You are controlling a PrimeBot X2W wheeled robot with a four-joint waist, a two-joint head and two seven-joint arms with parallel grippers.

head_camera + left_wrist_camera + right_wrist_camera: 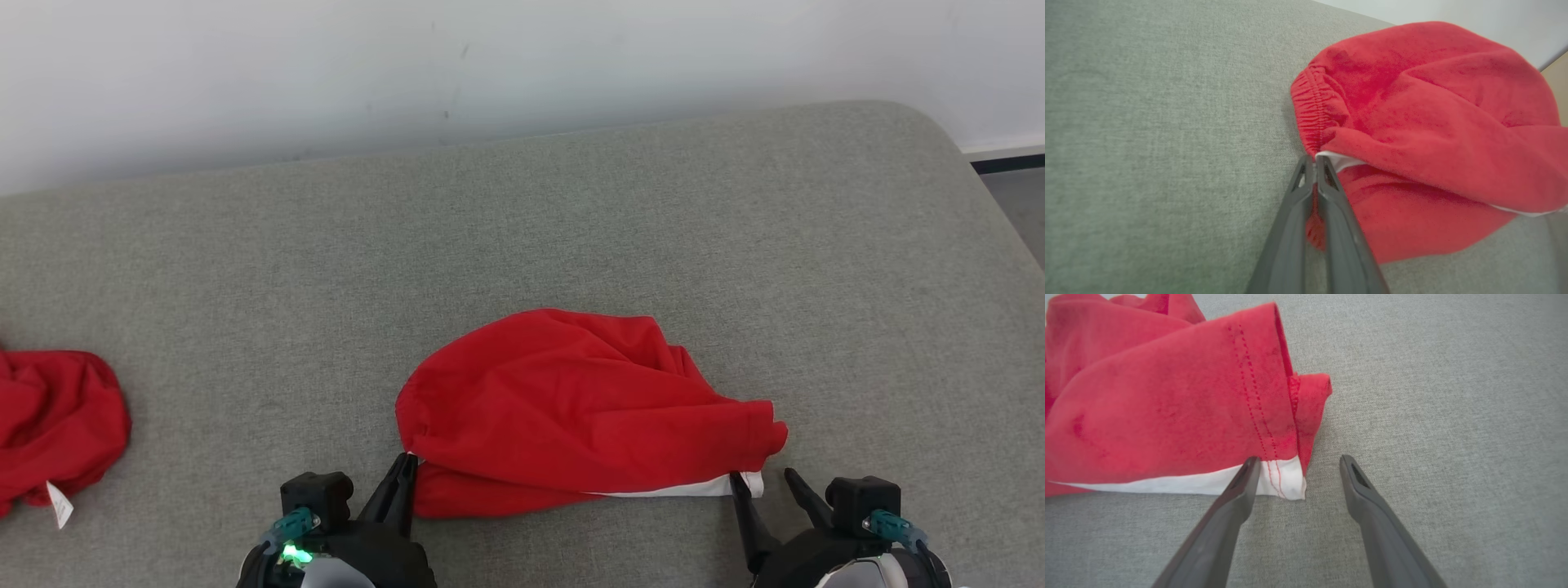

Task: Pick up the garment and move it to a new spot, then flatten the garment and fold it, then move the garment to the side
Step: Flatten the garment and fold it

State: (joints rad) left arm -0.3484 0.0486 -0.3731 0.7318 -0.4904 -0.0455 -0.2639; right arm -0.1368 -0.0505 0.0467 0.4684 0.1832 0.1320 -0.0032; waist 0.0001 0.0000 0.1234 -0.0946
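Note:
The garment lies bunched in a red heap on the grey padded surface, a white strip showing along its near edge. My left gripper is at the heap's near left corner. In the left wrist view the left gripper is shut on the garment, with red cloth pinched between its fingers. My right gripper stands open at the near right corner. In the right wrist view the right gripper straddles the garment's white hemmed corner, its left fingertip lying over the strip.
A second red cloth with a white tag lies at the surface's far left. A pale wall runs along the back. The padded surface rounds off at the right, with floor beyond it.

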